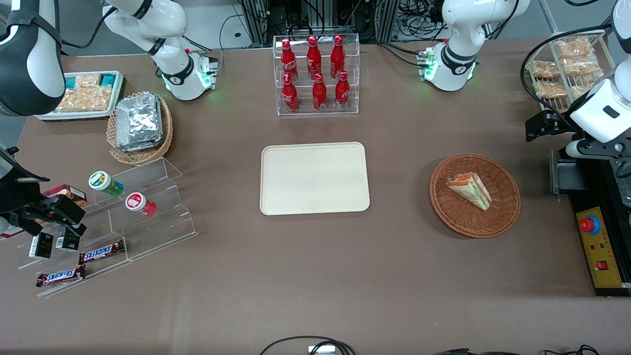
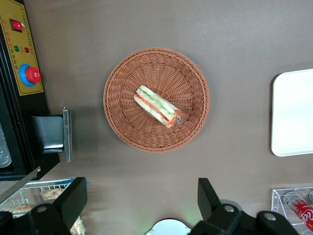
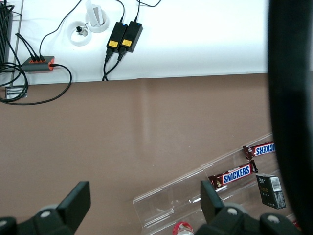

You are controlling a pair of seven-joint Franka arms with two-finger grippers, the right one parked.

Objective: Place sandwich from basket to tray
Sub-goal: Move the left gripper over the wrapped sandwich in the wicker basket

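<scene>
Your triangular, clear-wrapped white-bread sandwich (image 1: 470, 190) with green, orange and red filling lies in the round reddish-brown wicker basket (image 1: 508, 207), near the middle of its floor. That basket sits on the brown table toward the working arm's end, well apart from the flat cream-beige rectangular tray (image 1: 314, 178), which rests at the table's centre with nothing on it. Your left gripper (image 2: 139, 198) hangs high above the table, looking straight down on the basket, its two black fingers (image 2: 73, 198) spread wide apart and holding nothing.
</scene>
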